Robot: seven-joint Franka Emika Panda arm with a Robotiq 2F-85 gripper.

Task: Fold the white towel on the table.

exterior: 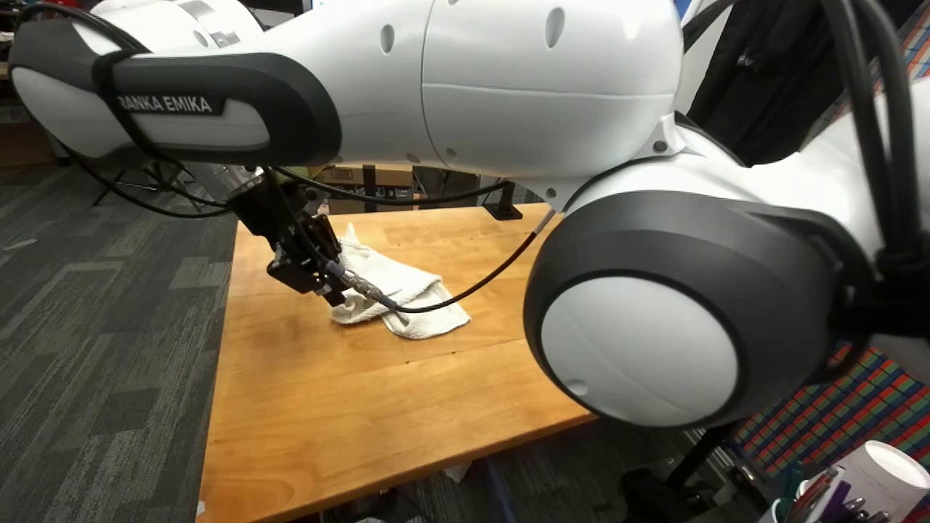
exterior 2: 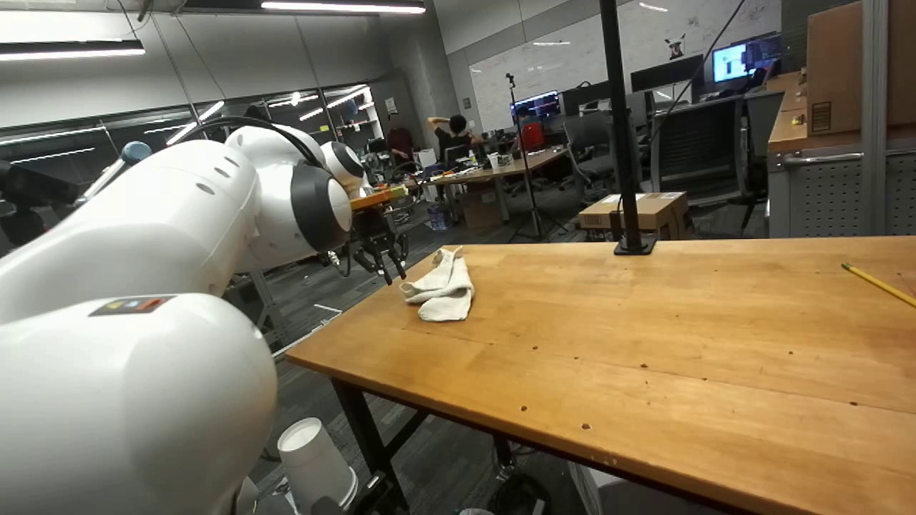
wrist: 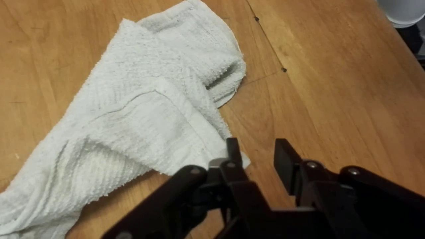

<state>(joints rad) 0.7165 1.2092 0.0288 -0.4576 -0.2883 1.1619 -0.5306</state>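
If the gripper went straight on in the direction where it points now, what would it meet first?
Probably the table, just beside the towel. The gripper might brush the towel first; the wrist view leaves depth unclear.

Across the centre and right of an exterior view, the table (exterior 2: 680, 325) offers broad bare wood, with a black post (exterior 2: 620, 129) at its far edge and a pencil (exterior 2: 880, 286) at far right. The wrist view shows wood between the parted fingers of the gripper (wrist: 256, 151); the towel (wrist: 149, 109) takes up the left. In an exterior view, the arm (exterior: 508, 102) bars the top and a cable (exterior: 429, 309) loops in front of the towel, mid-frame.
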